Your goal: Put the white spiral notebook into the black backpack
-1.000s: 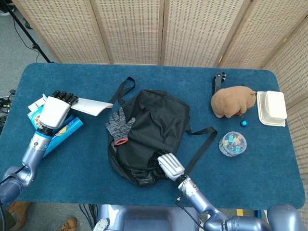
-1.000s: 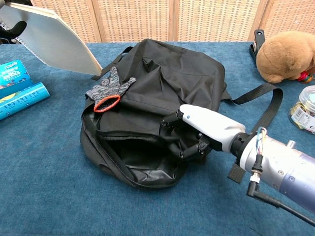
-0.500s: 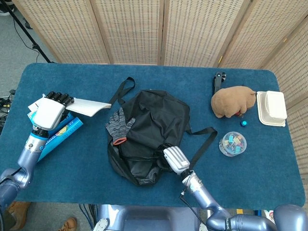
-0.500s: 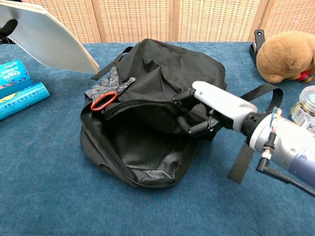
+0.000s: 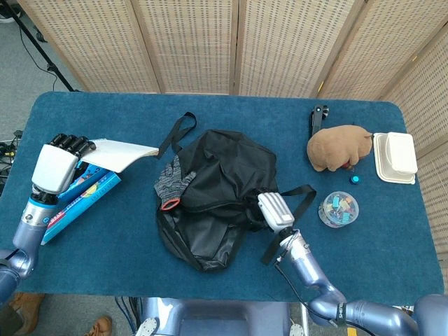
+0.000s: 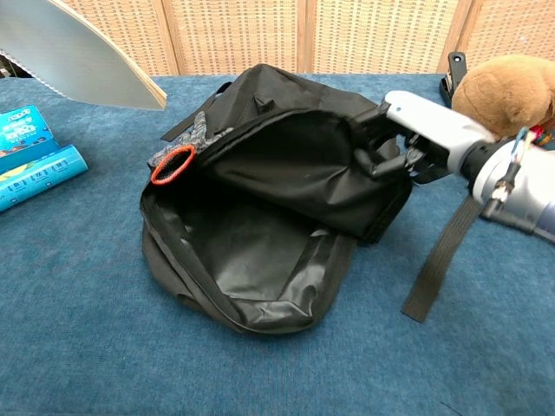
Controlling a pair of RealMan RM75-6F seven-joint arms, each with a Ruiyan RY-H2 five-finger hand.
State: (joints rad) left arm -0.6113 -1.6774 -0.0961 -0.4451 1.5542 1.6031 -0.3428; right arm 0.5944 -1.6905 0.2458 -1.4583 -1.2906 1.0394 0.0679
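The black backpack [image 5: 217, 196] lies mid-table with its mouth [image 6: 251, 251] gaping toward me. My right hand [image 5: 276, 210] [image 6: 416, 130] grips the upper flap and holds it lifted up and back to the right. The white spiral notebook [image 5: 122, 154] [image 6: 74, 52] hangs tilted in the air at the left, above the table. My left hand [image 5: 56, 164] holds it by its left edge; the chest view shows the notebook only, not that hand.
A grey knit glove with an orange cuff [image 5: 171, 183] [image 6: 178, 156] lies on the bag's left side. Blue boxes [image 5: 77, 192] [image 6: 35, 165] sit under my left hand. At the right are a brown plush toy [image 5: 339, 147], a clear jar [image 5: 338, 209], a white container [image 5: 394, 157] and a black tool [image 5: 318, 115].
My right hand has pulled the backpack flap up and to the right, opening the bag wide. My left hand has lifted the notebook higher and drawn it left.
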